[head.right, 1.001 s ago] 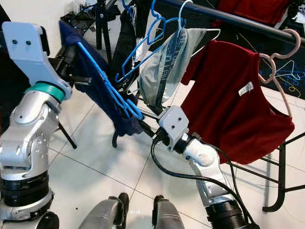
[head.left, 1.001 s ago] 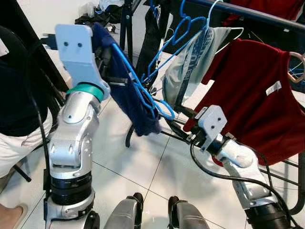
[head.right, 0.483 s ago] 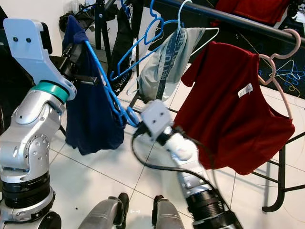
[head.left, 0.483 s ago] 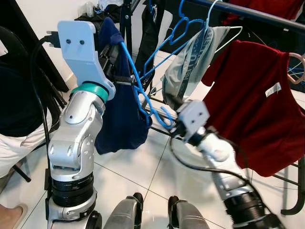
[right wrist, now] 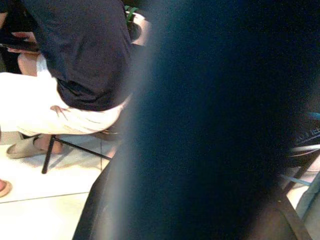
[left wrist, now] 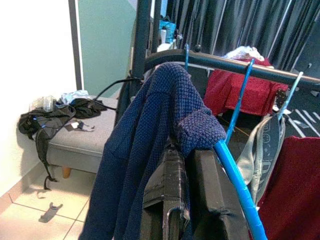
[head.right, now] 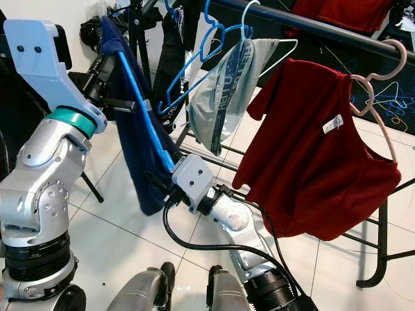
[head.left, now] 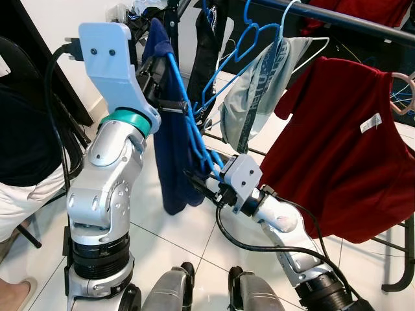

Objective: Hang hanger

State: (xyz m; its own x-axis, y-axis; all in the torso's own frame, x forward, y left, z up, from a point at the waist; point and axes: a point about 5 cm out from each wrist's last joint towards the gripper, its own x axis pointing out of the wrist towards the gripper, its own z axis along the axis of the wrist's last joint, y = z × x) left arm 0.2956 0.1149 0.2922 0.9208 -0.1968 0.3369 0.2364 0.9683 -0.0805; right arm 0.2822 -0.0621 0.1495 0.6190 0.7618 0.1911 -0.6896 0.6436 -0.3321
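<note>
Blue hanger point(head.left: 188, 123): carries a navy knit garment point(head.left: 170, 162), held raised just before the dark rail point(left wrist: 235, 64).
Left gripper point(left wrist: 187, 150): fingers pressed together, pinching hanger and knit at the shoulder; the left wrist view shows this grip.
Right gripper point(head.left: 198, 184): at the hanger's lower end against the cloth; finger state cannot be told.
Right wrist view: blurred navy cloth, with a seated person point(right wrist: 75, 65) beyond.
Rail: red shirt point(head.right: 311, 162), grey garment point(head.right: 220, 97).
Floor point(head.left: 194, 233): white tile.
</note>
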